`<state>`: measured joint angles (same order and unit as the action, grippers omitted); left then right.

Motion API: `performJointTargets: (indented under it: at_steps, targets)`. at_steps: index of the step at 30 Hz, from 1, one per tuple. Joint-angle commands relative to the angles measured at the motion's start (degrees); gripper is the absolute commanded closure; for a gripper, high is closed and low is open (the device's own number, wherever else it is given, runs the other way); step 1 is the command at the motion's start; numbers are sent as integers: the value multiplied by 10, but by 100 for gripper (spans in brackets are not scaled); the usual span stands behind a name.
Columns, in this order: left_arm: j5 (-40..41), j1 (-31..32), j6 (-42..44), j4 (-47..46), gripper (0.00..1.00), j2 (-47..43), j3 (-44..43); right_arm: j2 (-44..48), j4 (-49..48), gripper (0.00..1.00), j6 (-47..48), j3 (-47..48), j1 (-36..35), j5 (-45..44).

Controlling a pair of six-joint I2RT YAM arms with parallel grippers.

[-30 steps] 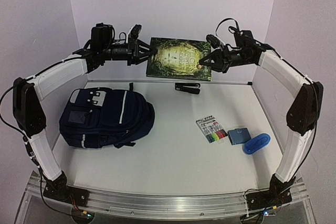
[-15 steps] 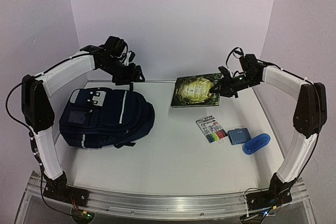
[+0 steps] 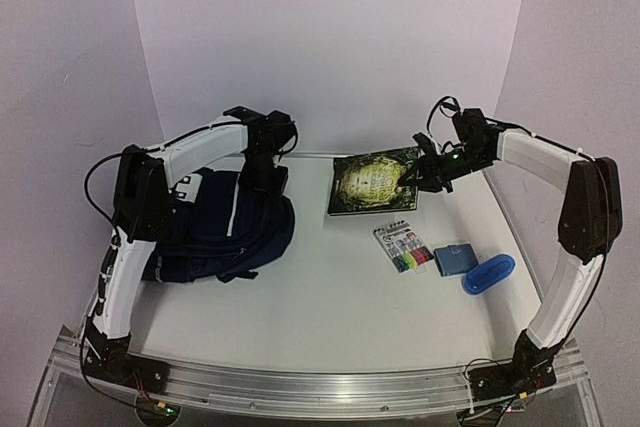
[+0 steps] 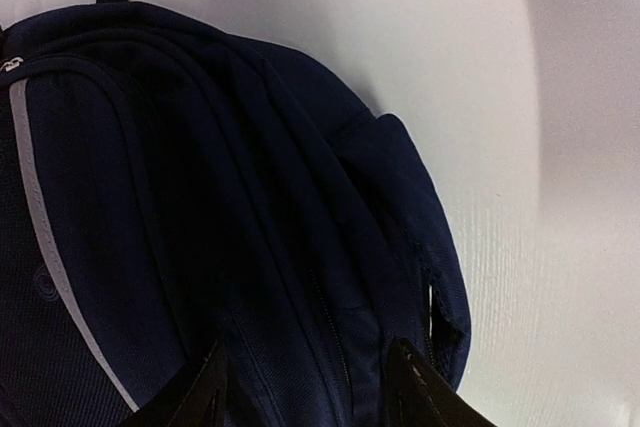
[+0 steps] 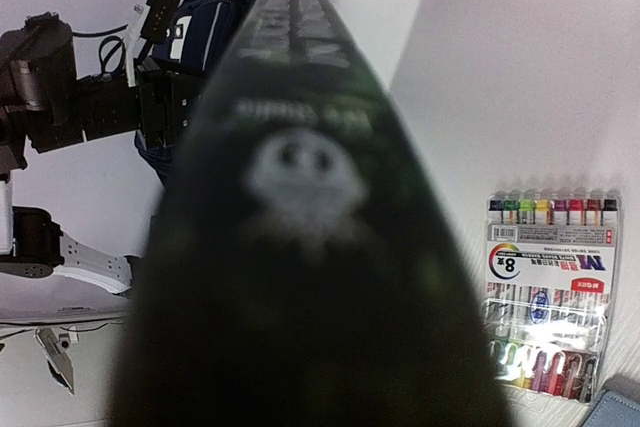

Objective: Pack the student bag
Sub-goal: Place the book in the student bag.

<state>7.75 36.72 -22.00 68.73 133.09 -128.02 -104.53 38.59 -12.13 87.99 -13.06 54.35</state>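
Observation:
The student bag [image 3: 215, 227], navy with thin white stripes, lies on the left of the table and fills the left wrist view [image 4: 200, 197]. My left gripper [image 3: 266, 173] hangs just over the bag's far top edge. It is open [image 4: 310, 402], its two dark fingertips [image 4: 205, 387] standing either side of a zipper seam. My right gripper [image 3: 413, 175] is shut on the right edge of a dark green book [image 3: 372, 182], held low over the back of the table. The book [image 5: 300, 247] blocks most of the right wrist view and hides the fingers there.
A pack of coloured markers [image 3: 404, 248] lies right of centre and shows again in the right wrist view [image 5: 548, 297]. A small blue pouch [image 3: 454, 258] and a blue oval case [image 3: 489, 274] lie beside it. The back wall stands close behind both grippers.
The left gripper let go of the book, opened and swung down to the bag's top. The right gripper carried the book down from mid-air to just above the table.

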Motion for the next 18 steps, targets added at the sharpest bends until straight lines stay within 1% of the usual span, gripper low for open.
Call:
performJointTargets:
  at_steps: [1, 6, 11, 12, 15, 18]
  targets:
    - [81, 7, -22, 60, 46, 15, -43, 35, -39, 100, 16, 5, -3, 26]
    - [106, 7, -41, 81, 49, 29, -47, 33, -39, 100, 16, 5, -2, 27]
    - [144, 7, -53, 116, 43, 46, -52, 29, -40, 100, 16, 7, -3, 29]
    - [145, 7, -54, 116, 44, 48, -49, 28, -40, 100, 16, 7, -3, 29]
    - [129, 7, -52, 94, 49, 46, -31, 27, -40, 100, 16, 9, -2, 30]
    - [98, 8, -48, 61, 59, 48, -17, 26, -40, 100, 17, 9, -3, 29]
